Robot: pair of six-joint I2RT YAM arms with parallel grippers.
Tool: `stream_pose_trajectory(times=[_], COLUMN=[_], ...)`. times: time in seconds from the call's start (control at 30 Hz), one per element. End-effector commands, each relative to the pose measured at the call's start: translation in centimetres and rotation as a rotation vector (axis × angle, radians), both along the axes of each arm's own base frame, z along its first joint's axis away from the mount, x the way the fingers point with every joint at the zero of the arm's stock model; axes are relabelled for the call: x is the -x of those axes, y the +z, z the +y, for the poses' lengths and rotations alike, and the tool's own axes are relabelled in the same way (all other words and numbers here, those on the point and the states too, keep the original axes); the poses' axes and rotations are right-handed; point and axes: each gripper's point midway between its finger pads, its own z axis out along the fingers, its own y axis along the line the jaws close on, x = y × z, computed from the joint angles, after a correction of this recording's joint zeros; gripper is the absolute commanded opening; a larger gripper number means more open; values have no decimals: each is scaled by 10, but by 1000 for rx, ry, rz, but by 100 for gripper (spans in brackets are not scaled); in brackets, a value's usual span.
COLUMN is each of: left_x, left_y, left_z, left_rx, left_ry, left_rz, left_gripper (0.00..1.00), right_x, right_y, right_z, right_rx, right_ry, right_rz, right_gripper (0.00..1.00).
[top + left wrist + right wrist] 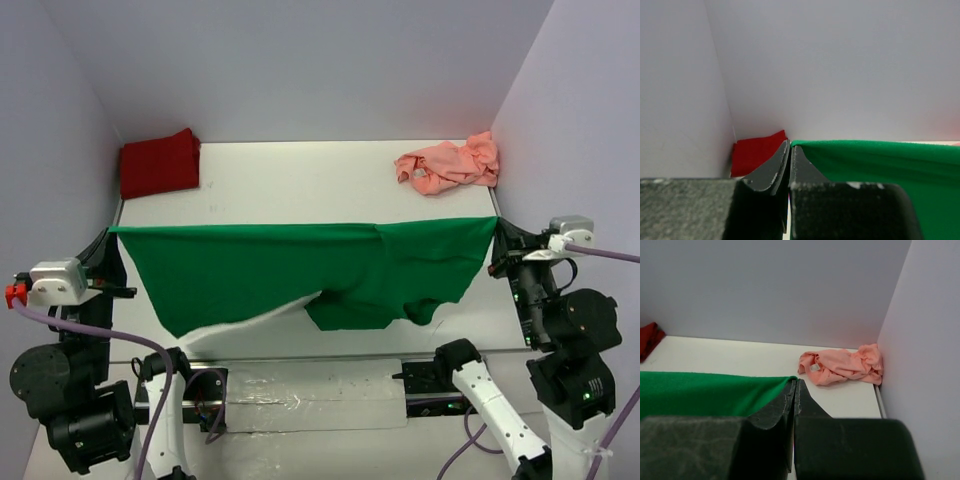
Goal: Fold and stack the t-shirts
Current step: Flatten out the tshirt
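Observation:
The bright green t-shirt (300, 265) hangs stretched taut above the table between both arms, its lower part drooping toward the near edge. My left gripper (112, 232) is shut on the shirt's left corner (796, 144). On the other side my right gripper (497, 225) is shut on the right corner (792, 379). The dark red t-shirt (158, 163) lies folded in the far left corner, also visible past the left fingers (757, 151). A salmon pink t-shirt (448, 164) lies crumpled at the far right, against the wall (842, 365).
White walls close in the table (300, 180) on the left, back and right. Both arm bases and purple cables (150, 345) sit along the near edge.

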Motion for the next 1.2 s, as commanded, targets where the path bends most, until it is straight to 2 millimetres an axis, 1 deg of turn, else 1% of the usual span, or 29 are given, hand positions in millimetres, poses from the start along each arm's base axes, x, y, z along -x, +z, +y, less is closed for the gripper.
stream_pose_trajectory(times=[0.0,0.03,0.1,0.13,0.2,0.23,0.27,0.3,0.33,0.37,0.4,0.43,0.47,0.5,0.53,0.57,0.6,0.63,0.67,0.7,0.77,0.8,0.83,0.87,0.9,0.93,0.97,1.0,1.17], left_x=[-21,-37,-56,-71,-98,-117,-131,-141,-162,-175,-185,-205,-214,-221,-238,-248,-254,-269,-276,-282,-298,-307,-310,-313,-316,-321,-322,-325,-329], left_y=[-12,-18,-26,-32,-45,-55,-57,-62,-72,-82,-76,-90,-86,-88,-102,-108,-102,-118,-124,-127,-139,-150,-147,-150,-153,-160,-159,-165,-178], left_z=[11,15,18,22,25,30,34,37,43,46,48,54,54,55,60,53,51,52,47,46,41,40,35,33,32,27,26,25,20], left_rx=[41,46,48,54,42,48,37,35,40,35,22,29,12,1,2,-7,-30,-34,-31,-60,-64,-66,-70,-72,-79,-84,-86,-86,-92], left_ry=[28,28,13,11,-10,-11,-12,-10,-8,-12,-12,-9,-10,-2,13,7,15,18,20,33,29,33,26,29,33,27,28,28,22], left_rz=[50,60,67,86,81,105,72,68,88,105,69,99,51,39,66,69,32,61,62,54,57,73,47,47,47,58,49,59,64], left_gripper=[6,6,6,5,5,5,5,4,4,4,3,2,2,2,2,2,2,2,2,2,1,1,1,2,2,2,2,2,3], right_x=[-25,-40,-62,-83,-107,-131,-144,-156,-180,-193,-205,-229,-243,-254,-275,-287,-297,-312,-322,-329,-348,-359,-365,-370,-379,-383,-387,-393,-403], right_y=[-7,-12,-13,-22,-22,-36,-30,-33,-49,-42,-44,-63,-56,-58,-80,-70,-73,-88,-80,-80,-82,-89,-77,-79,-89,-91,-86,-94,-107], right_z=[-6,-1,6,13,23,29,33,36,43,45,47,52,54,56,59,61,63,65,66,67,67,69,68,69,70,71,73,74,80], right_rx=[38,47,49,63,61,79,74,80,100,96,106,131,134,139,165,161,162,179,171,173,186,195,188,197,209,214,211,220,227], right_ry=[-70,-69,-66,-58,-47,-46,-46,-51,-52,-57,-66,-75,-86,-97,-112,-119,-125,-143,-155,-163,-196,-207,-224,-229,-231,-232,-231,-231,-212], right_rz=[41,68,73,117,122,175,158,168,222,201,205,257,238,245,297,271,274,306,278,273,258,263,236,237,252,257,246,260,277], right_gripper=[0,0,0,0,0,0,0,0,0,0,0,0,0,0,0,0,0,0,0,0,0,0,0,0,0,0,0,0,0])
